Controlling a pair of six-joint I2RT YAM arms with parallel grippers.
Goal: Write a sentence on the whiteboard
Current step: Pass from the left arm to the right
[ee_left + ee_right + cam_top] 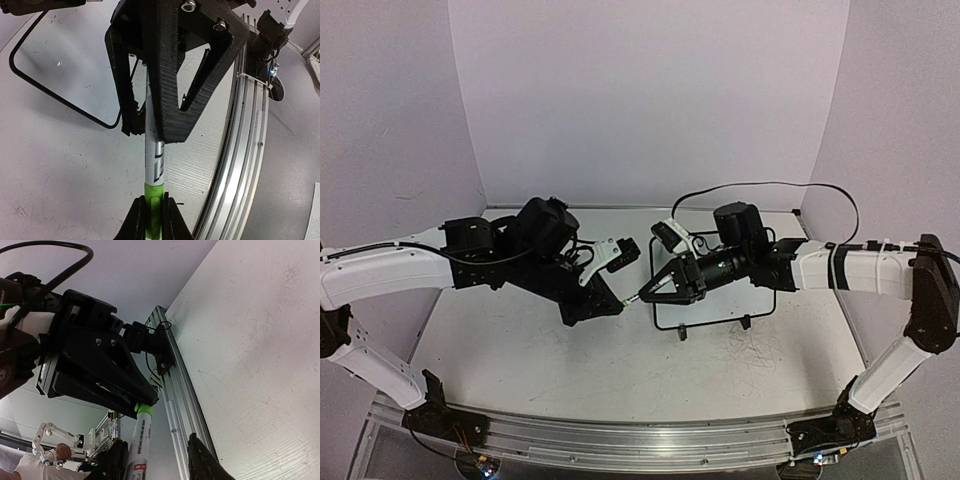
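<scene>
A white marker with a green cap hangs between my two grippers above the table. My left gripper is shut on the green cap; in the top view it meets the right gripper at mid-table. My right gripper is open around the marker's barrel, which lies against one finger with a gap to the other. The whiteboard, with a thin black frame and feet, lies under the right gripper and shows in the left wrist view. No green sentence shows on it.
Faint grey scribbles mark the tabletop near the board's front right. An aluminium rail runs along the near edge, also in the left wrist view. A black cable loops behind the right arm.
</scene>
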